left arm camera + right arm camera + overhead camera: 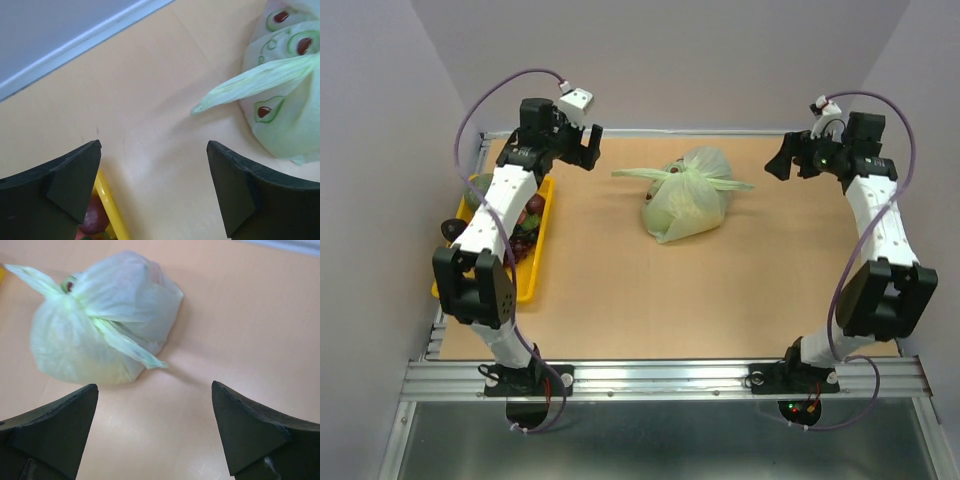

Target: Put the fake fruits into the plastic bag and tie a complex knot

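Pale green crinkly plastic bag sits tied shut on the tan table, left gripper and right gripper both spread wide, holding nothing.

Two arms of white links and black joint housings: left arm, right arm. Purple cable looped from each wrist to base. Black left claw and right claw, blunt wedge fingers. White camera block on left wrist, green light on right
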{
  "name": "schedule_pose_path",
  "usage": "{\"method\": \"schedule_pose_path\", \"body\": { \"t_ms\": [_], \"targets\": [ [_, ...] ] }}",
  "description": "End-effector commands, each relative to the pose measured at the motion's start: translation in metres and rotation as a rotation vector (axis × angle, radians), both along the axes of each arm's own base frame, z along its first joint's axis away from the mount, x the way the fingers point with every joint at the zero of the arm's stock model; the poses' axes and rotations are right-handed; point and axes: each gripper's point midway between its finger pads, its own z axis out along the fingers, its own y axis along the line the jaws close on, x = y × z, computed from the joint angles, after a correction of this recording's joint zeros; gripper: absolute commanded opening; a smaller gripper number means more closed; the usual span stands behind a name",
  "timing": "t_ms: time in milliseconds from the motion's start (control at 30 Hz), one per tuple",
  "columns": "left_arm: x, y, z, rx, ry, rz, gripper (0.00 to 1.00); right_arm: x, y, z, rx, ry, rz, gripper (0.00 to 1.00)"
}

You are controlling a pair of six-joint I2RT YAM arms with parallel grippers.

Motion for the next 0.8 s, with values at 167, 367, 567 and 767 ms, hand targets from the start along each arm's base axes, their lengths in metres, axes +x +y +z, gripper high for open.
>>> {"method": "schedule_pose_path", "body": {
  "t_ms": [167, 367, 567, 767],
  "targets": [
    [-0.087, 0.01, 0.062, -0.074, -0.026, 0.028, 0.99, -0.073, 0.029, 0.0, 0.092, 0.067, 0.043, 1.0],
    [-0.145, 0.009, 0.002, -0.018, 0.034, -0.013, 0.99, -0.135, 0.064, -0.067, 0.008, 0.23, 0.169, 1.0],
    [-0.186, -0.016, -0.058, 0.079, 0.077, -0.069, 0.99, -0.167, 0.082, -0.105, -0.067, 0.291, 0.247, 1.0],
    [-0.193, -0.026, -0.072, 0.057, 0.104, -0.109, 0.99, -0.17, 0.086, -0.104, -0.085, 0.272, 0.252, 1.0]
  ]
}}
